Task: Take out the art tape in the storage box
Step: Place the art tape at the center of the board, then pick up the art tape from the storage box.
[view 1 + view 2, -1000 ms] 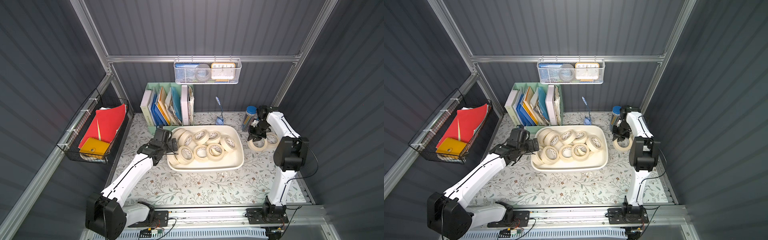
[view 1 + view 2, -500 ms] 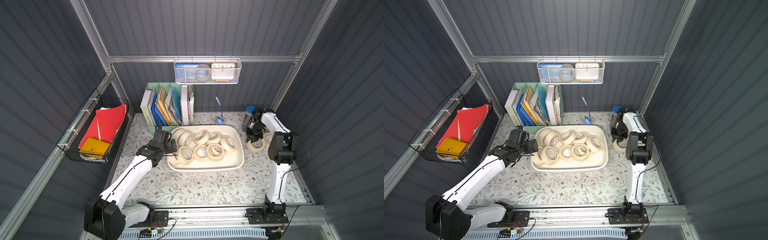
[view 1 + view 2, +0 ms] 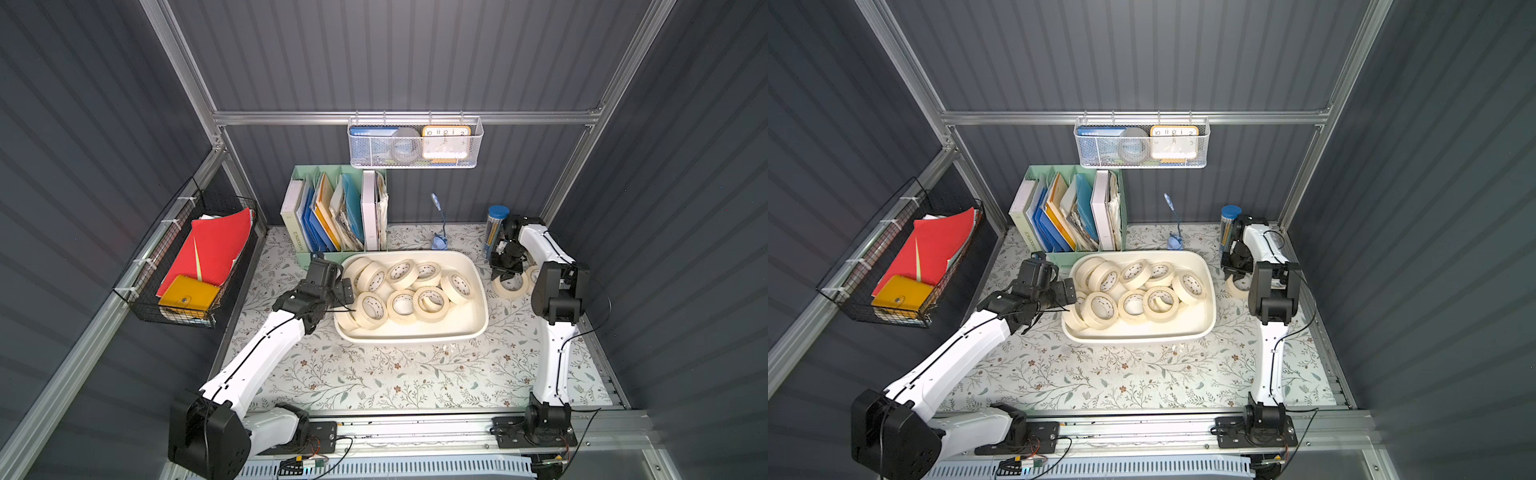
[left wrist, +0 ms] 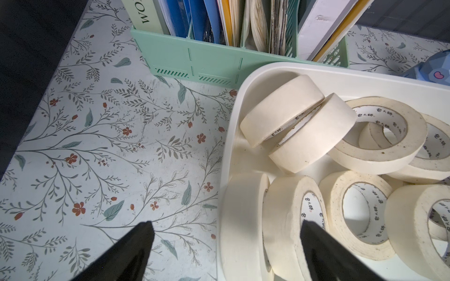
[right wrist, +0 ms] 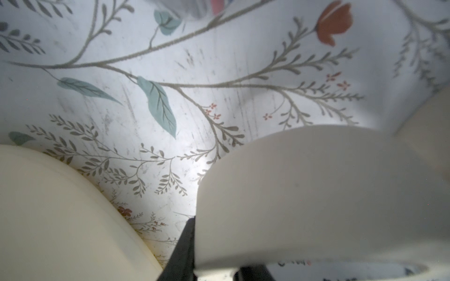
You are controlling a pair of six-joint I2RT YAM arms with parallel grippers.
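Observation:
The off-white storage box [image 3: 415, 337] [image 3: 1142, 337] stands mid-table with several cream art tape rolls [image 3: 403, 305] [image 3: 1133, 305] inside. My left gripper [image 3: 347, 297] [image 3: 1073, 299] [image 4: 226, 226] is open astride the box's left rim: one finger over the table, the other over the upright rolls [image 4: 282, 219] by the wall. Right of the box, my right gripper [image 3: 505, 274] [image 3: 1235, 272] [image 5: 214, 265] is shut on the wall of one tape roll [image 3: 512, 287] [image 5: 316, 194] low over the table. Another roll [image 3: 534, 274] [image 5: 428, 131] lies beside it.
A mint-green file organiser [image 3: 332, 216] [image 4: 207, 63] stands just behind the box's left corner. A blue-capped tube [image 3: 496, 224] and a small blue figure [image 3: 438, 241] stand at the back. A white mesh basket [image 3: 415, 143] hangs above; a black wire basket [image 3: 191, 266] hangs left.
The right arm's elbow has swung left and its gripper has sunk slightly with the roll in it. The left arm has barely moved.

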